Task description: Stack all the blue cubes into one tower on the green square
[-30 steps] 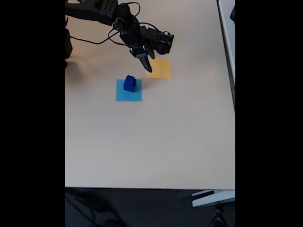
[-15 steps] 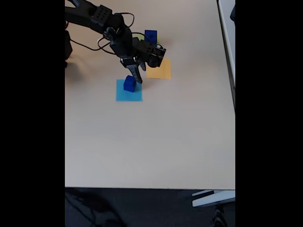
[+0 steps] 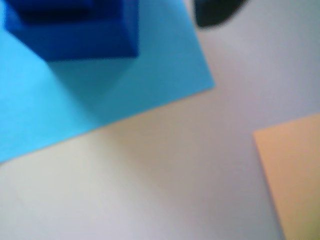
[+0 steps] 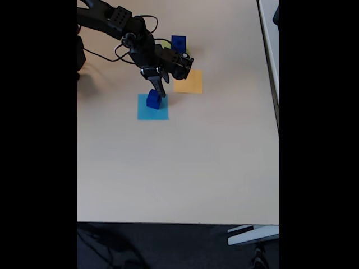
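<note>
The end effector hangs just beside a blue cube on the light blue paper square near the middle of the visible table; its grip cannot be judged. Another blue cube already sits farther back, apparently on the green square; stacking remains.

Wrist view blurred throughout: cube cut off by top edge, light blue square cut off at left and top, orange square cut off at right and bottom. Dark shape at top edge too blurred to identify. In fixed view, green square mostly hidden behind arm; end effector too small to judge opening.
</note>
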Controlling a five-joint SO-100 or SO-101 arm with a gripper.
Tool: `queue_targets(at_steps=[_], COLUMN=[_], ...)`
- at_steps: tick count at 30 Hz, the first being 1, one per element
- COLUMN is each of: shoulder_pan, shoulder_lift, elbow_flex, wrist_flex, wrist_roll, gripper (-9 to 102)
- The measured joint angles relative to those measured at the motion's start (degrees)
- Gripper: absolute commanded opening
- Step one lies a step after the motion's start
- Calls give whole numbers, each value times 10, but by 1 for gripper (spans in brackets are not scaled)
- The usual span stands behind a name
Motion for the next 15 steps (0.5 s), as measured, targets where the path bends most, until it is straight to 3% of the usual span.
queue_targets(at_steps=[15], shoulder_pan=[14], shoulder_lift=[11], elbow_flex=[9], wrist_flex=[33], wrist_roll=[-36], gripper=[21])
